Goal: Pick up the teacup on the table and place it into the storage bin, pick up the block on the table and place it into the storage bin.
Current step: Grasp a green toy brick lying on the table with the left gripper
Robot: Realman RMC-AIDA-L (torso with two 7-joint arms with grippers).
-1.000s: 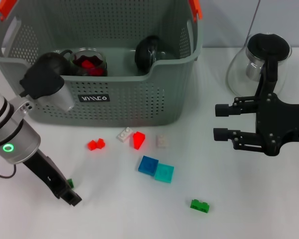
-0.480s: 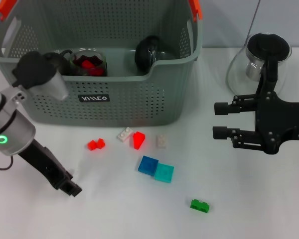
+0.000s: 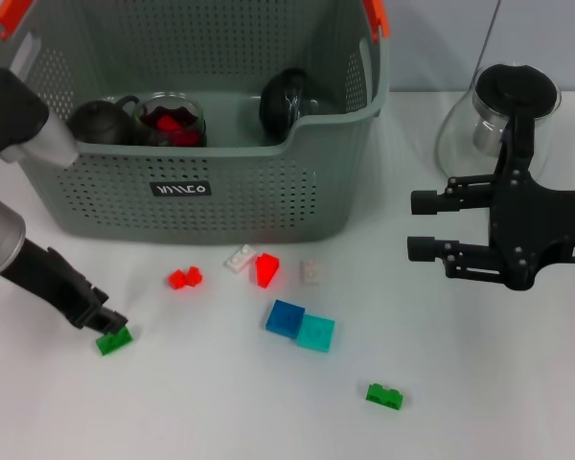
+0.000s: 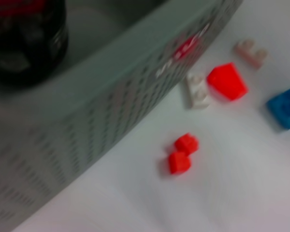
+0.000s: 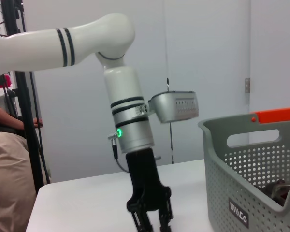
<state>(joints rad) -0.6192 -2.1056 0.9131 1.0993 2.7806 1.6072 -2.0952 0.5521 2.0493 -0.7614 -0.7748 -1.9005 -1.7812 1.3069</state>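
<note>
The grey storage bin (image 3: 201,196) stands at the back left, with its wall (image 4: 87,125) filling much of the left wrist view. Inside it are a dark teacup (image 3: 286,96), a second dark cup (image 3: 101,120) and a glass cup (image 3: 170,117) holding red pieces. My left gripper (image 3: 103,324) is low at the front left, part open, with a green block (image 3: 113,339) at its tips. It also shows in the right wrist view as the left gripper (image 5: 150,220). My right gripper (image 3: 424,226) hovers open at the right, holding nothing.
Loose blocks lie in front of the bin: red (image 3: 183,278), white (image 3: 238,259), a red wedge (image 3: 266,269), beige (image 3: 311,272), blue (image 3: 286,317), cyan (image 3: 316,333) and green (image 3: 384,395). A glass teapot (image 3: 503,115) stands at the back right.
My left arm has swung left and back from the front of the table, and the green block has moved left with its tips. The right arm has hardly moved.
</note>
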